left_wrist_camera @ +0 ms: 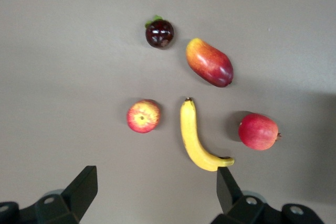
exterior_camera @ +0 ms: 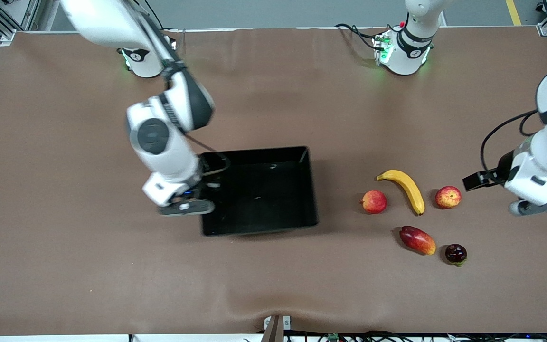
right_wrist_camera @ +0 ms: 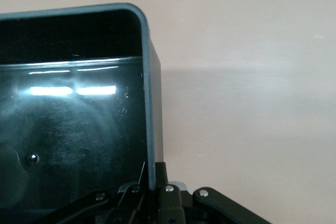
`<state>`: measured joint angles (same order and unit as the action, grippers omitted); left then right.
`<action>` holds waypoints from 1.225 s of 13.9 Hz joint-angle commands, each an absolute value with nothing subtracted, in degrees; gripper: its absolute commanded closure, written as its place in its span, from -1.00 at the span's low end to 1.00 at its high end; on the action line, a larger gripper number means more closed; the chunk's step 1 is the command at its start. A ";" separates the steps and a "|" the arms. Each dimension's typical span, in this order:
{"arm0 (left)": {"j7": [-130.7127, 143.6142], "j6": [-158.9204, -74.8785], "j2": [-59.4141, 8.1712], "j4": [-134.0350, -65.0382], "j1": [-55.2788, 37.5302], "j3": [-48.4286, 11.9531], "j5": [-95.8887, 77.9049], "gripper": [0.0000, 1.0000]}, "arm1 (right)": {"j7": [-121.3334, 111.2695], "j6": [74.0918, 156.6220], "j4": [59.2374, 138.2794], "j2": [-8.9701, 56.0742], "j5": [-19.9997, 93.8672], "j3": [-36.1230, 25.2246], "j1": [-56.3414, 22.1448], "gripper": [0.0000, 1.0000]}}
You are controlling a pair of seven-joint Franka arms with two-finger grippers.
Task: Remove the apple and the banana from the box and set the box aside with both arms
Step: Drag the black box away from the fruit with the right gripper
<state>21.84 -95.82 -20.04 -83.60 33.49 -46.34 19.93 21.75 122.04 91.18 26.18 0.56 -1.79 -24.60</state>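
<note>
The black box (exterior_camera: pixel 313 190) is held up over the table, open side up and with nothing in it. My right gripper (exterior_camera: pixel 192 205) is shut on the box's wall at the right arm's end; in the right wrist view (right_wrist_camera: pixel 152 176) the jaws pinch the thin rim (right_wrist_camera: pixel 149 103). The yellow banana (exterior_camera: pixel 404 190) and the small red-yellow apple (exterior_camera: pixel 447 197) lie on the table toward the left arm's end. My left gripper (exterior_camera: pixel 546 204) hangs open and holds nothing over bare table beside the apple. Its wrist view (left_wrist_camera: pixel 157 171) shows the banana (left_wrist_camera: pixel 194 137) and the apple (left_wrist_camera: pixel 143 115).
A round red fruit (exterior_camera: pixel 374 201) lies between the box and the banana. A red-orange mango (exterior_camera: pixel 417 240) and a dark purple fruit (exterior_camera: pixel 456 253) lie nearer the front camera than the banana. The brown tabletop (exterior_camera: pixel 88 266) spreads around them.
</note>
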 commanded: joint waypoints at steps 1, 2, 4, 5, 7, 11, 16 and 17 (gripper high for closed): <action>18.99 -93.26 -14.87 -84.02 34.45 -46.84 19.78 -1.00 | 18.92 122.61 98.42 20.32 -0.26 -0.26 -17.87 1.00; 18.98 -92.12 -14.07 -84.02 34.45 -47.02 18.91 -1.00 | 17.50 122.61 99.83 19.08 -0.26 -0.26 -15.49 1.00; 18.90 -90.62 -11.79 -84.02 34.45 -47.02 16.71 -1.00 | 15.31 122.52 102.55 17.32 -0.26 -0.18 -11.01 1.00; 18.81 -89.66 -10.65 -84.02 34.37 -47.11 16.18 -1.00 | 13.38 122.95 104.83 16.36 -0.26 -0.18 -9.25 1.00; 18.55 -88.34 -8.36 -84.11 34.37 -47.46 15.56 -1.00 | 10.13 123.58 107.83 15.03 -0.26 -0.18 -5.91 1.00; 16.19 -88.24 -5.56 -84.20 33.41 -44.76 13.11 -1.00 | 0.81 124.36 112.48 12.93 -0.09 -0.09 0.86 1.00; 10.72 -88.07 0.51 -87.62 9.80 -14.47 4.40 -1.00 | -10.97 129.46 115.58 13.36 1.05 -0.09 13.42 1.00; 10.72 -87.98 1.92 -88.93 4.80 -9.19 3.44 -1.00 | -11.25 129.72 115.66 13.79 2.01 -0.09 15.71 1.00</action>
<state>11.56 -88.07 -2.45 -84.76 11.84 -16.77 5.33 -9.03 129.22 114.42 15.27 0.42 -1.68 11.01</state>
